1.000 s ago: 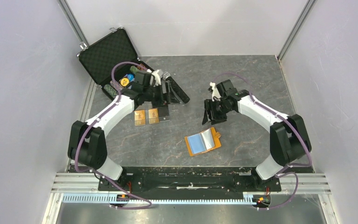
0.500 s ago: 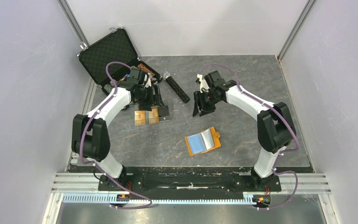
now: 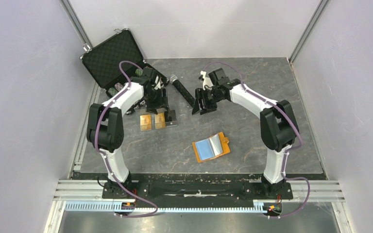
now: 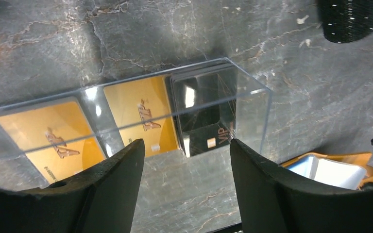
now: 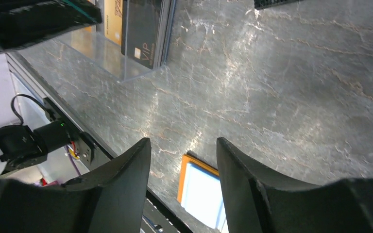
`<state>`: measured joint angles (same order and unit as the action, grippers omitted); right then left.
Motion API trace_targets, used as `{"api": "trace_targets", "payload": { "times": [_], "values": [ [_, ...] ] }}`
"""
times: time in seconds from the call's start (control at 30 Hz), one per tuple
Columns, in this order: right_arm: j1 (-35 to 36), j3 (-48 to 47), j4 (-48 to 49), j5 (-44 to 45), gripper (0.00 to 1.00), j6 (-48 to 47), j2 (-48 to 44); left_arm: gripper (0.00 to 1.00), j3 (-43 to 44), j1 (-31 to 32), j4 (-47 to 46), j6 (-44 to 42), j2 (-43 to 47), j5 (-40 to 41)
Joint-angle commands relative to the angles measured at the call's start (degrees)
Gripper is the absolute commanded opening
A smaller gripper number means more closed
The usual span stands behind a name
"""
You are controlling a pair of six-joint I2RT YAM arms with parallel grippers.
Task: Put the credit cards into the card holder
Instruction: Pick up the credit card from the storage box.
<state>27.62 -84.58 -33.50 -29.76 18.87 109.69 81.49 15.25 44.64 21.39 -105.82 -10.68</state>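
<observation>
As viewed from overhead, starting far left: black foam-lined case (image 3: 110, 57), lid raised, round chips (image 3: 115, 89) in the lower half. Just right of it, left gripper (image 3: 159, 109), pointed down over the marbled grey table (image 3: 252, 82), jaws spread wide with nothing between them. Beyond its fingertips (image 4: 121, 170) in the left wrist view: clear plastic box (image 4: 252, 107) lying flat, with three credit cards (image 4: 175, 116) showing through it in a row. From left: two gold-tan cards (image 4: 136, 116) side by side, then one black card (image 4: 204, 116) marked VIP at the right end. Cannot tell whether inside the box or under it.

Farther right and toward the far side: black rod (image 3: 183, 92) with a silvery tip, lying flat, near the box but apart from it. Next, right gripper (image 3: 198, 108), tilted down above bare table, jaws parted to a middling width, gripping nothing.

Right of centre, closer to the arm bases: orange card holder (image 3: 211, 147), folded open, light blue lining facing up. Well apart from the cards and from both grippers.
</observation>
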Motion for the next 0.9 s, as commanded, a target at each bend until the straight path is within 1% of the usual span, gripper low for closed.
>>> {"api": "trace_targets", "payload": {
  "times": [0.0,0.13,0.23,0.3,0.37,0.43,0.57,0.6,0.63,0.73,0.87],
  "values": [
    [0.33,-3.57,3.93,-4.86,0.55,2.61,3.04,0.70,2.90,0.14,0.00,-2.61,-3.45,-1.57],
    [0.79,-5.75,4.97,-7.19,0.56,3.87,5.92,0.66,2.21,0.48,-1.91,-1.73,-5.52,-2.20],
    [0.86,-7.23,5.23,-8.06,0.57,4.46,7.40,0.64,1.69,1.67,-2.45,-1.61,-6.61,-1.25],
    [0.86,-7.88,5.28,-8.34,0.57,4.69,7.93,0.59,1.40,2.59,-2.54,-1.80,-7.30,-0.54],
    [0.86,-8.14,5.28,-8.47,0.57,4.71,8.16,0.50,1.13,3.29,-2.52,-1.88,-7.87,0.18],
    [0.86,-7.95,5.27,-8.61,0.57,4.61,8.13,0.38,0.78,3.65,-2.53,-2.01,-7.89,0.88],
    [0.85,-7.05,5.26,-8.83,0.57,4.35,7.92,0.09,-0.05,4.18,-2.56,-2.48,-7.03,2.50],
    [0.84,-6.86,5.28,-8.83,0.57,4.31,7.84,0.04,-0.25,4.20,-2.55,-2.49,-6.52,2.87],
    [0.82,-6.67,5.27,-8.89,0.57,4.25,7.78,0.02,-0.41,4.26,-2.55,-2.49,-5.95,3.29],
    [0.87,-6.48,5.28,-8.91,0.57,4.15,7.82,0.02,-0.63,4.51,-2.57,-2.74,-4.72,3.80],
    [0.85,-6.57,5.44,-9.09,0.57,4.25,7.99,0.02,-0.40,4.65,-2.61,-2.76,-3.79,2.45]
  ]
}}
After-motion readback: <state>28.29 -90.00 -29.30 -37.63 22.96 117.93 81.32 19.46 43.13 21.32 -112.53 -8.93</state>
